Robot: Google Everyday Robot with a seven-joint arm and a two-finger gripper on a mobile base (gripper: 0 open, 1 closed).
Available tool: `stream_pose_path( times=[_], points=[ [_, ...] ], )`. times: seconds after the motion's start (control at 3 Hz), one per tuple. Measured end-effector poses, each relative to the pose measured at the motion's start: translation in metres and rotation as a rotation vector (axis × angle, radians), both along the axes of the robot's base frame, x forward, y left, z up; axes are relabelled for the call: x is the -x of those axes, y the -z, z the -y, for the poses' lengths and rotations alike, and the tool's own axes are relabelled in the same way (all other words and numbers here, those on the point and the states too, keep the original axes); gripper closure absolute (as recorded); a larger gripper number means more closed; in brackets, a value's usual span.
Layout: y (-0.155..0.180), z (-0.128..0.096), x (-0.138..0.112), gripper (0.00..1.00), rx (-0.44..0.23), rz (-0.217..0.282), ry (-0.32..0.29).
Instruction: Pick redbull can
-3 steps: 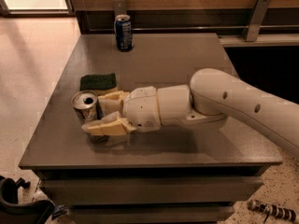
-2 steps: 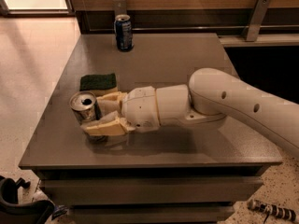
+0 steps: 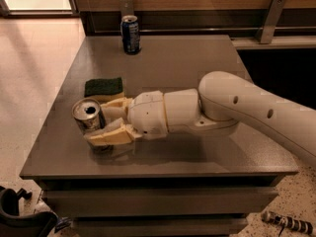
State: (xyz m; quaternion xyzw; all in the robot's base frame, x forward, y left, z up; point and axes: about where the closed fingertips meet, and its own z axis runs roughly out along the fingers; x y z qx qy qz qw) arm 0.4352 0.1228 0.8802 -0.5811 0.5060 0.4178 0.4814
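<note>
At the near left corner of a grey table (image 3: 187,58), the robot's gripper (image 3: 96,122) holds the redbull can (image 3: 89,115), its two cream-coloured fingers (image 3: 111,136) pinching the can from either side. One finger lies along the can's far side and the other along its near side, and both appear to touch the metal. The can stands roughly upright, leaning a little, its silver top and dark drinking hole turned upward. The near finger hides its middle and its base shows below, but whether it rests on the table cannot be told. A dark shadow lies on the table just under the gripper.

The white arm (image 3: 247,107) reaches in from the right, crossing the table low above its surface, with the wrist pointing left toward the can.

A green sponge (image 3: 103,87) lies flat just beyond the gripper on the far side, close to the far finger and apart from the can. A shorter dark-blue can (image 3: 130,33) stands upright at the far edge of the table, well apart from the gripper and the sponge, in front of a dark wall panel. Pale tiled floor shows to the left of the table.
</note>
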Motion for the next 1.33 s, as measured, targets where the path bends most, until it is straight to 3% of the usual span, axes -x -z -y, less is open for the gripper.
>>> stream_pose_path(
  times=[0.67, 1.33],
  points=[
    [-0.036, 0.007, -0.016, 1.0, -0.044, 0.016, -0.058],
    [-0.104, 0.028, -0.03, 1.0, -0.013, 0.096, -0.055]
  ],
)
